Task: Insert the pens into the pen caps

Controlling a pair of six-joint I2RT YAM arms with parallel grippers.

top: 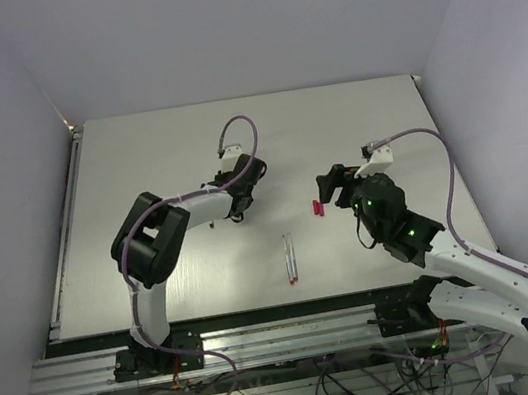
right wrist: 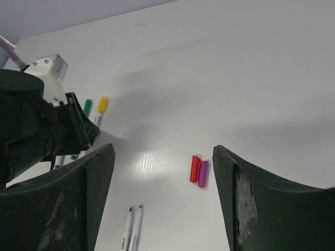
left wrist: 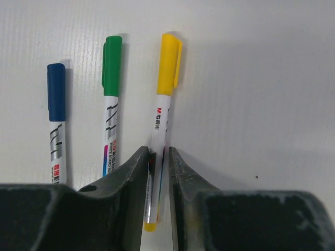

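Three capped pens lie side by side in the left wrist view: blue [left wrist: 56, 120], green [left wrist: 111, 104] and yellow [left wrist: 165, 99]. My left gripper [left wrist: 158, 151] straddles the yellow pen's barrel with its jaws narrowly apart; a thin gap shows on the right side. The red cap [right wrist: 194, 168] and the magenta cap [right wrist: 202, 173] lie touching on the table, framed by my right gripper [right wrist: 162, 147], which hovers open and empty above them. Two uncapped pens [right wrist: 132, 227] lie parallel nearer the front. In the top view the caps [top: 317, 209] sit just left of my right gripper [top: 328, 187].
The white table [top: 139, 178] ends at a metal rail along the near edge [top: 266, 331]. The left arm's wrist [right wrist: 36, 125] stands left of the right gripper. The two uncapped pens [top: 291, 259] lie between the arms, near the front edge.
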